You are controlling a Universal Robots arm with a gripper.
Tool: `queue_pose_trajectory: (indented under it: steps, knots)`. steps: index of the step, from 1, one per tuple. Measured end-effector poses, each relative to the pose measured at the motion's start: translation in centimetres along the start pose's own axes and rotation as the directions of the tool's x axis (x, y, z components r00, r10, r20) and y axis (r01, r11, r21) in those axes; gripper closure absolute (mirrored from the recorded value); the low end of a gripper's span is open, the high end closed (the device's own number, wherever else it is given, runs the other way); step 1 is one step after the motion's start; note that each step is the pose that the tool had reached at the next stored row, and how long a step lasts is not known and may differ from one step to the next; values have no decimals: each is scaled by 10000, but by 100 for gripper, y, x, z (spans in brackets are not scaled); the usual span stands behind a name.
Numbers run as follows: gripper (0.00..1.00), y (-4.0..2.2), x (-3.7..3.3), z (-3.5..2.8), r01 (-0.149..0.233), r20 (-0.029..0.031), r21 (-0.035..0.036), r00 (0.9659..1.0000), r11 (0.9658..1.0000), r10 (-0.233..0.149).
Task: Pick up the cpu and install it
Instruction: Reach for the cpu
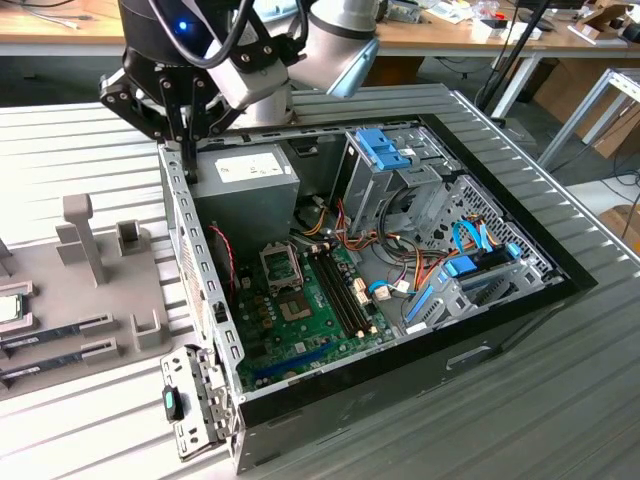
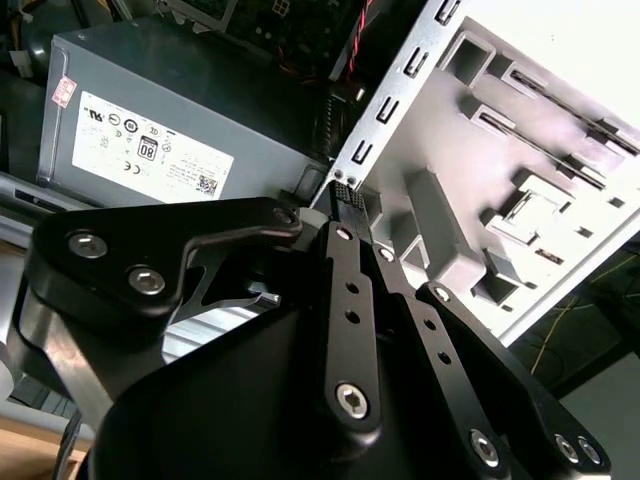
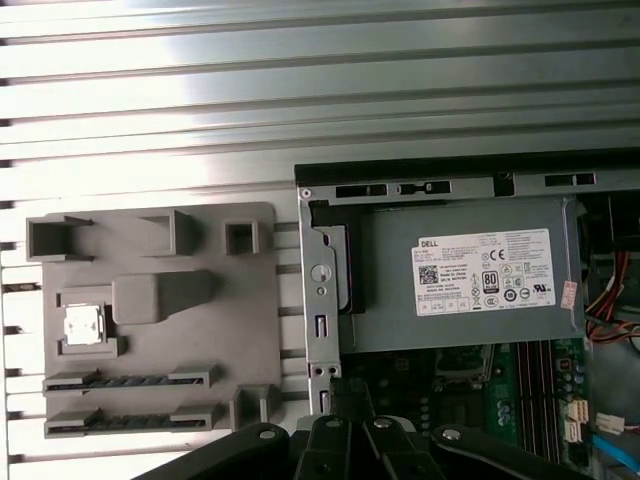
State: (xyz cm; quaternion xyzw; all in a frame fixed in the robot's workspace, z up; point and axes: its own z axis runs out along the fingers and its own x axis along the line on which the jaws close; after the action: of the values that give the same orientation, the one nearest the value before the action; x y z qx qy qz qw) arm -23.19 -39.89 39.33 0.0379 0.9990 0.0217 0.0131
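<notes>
So the step in hand looks like the reach for the pickup, nothing has been grabbed yet. The gripper (image 1: 186, 155) hangs in the upper part of the exterior view's left, right over the metal side wall of the computer case (image 1: 203, 262), just beside the power supply (image 1: 245, 175). Its fingers look pinched together with nothing between them.

The cpu (image 3: 83, 326) is sitting in its square pocket on the grey tray (image 3: 245, 320). In the exterior view it's at the far edge of the exterior view's left (image 1: 8, 308), well apart from the gripper and outside the case. The socket (image 1: 293, 305) on the green board looks empty.

My take on doing this bit well:
- That case wall is directly under the fingertips, so I'd keep height while crossing over to the tray, or they'll catch on it.
- Open the fingers wide before dropping in, not on the way down.
- The chip is thin and sits low in the pocket, so grab it by two opposite edges and keep it flat.
- The memory sticks (image 3: 130, 380) lie near the chip on the same tray, so line up on the right pocket.
</notes>
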Motion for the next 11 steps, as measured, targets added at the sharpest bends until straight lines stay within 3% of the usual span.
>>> queue_pose_trajectory:
  steps: [11]
  knots:
    - [89, -8, 113, -3, -1, 1, 0, 10000, 10000, 1]
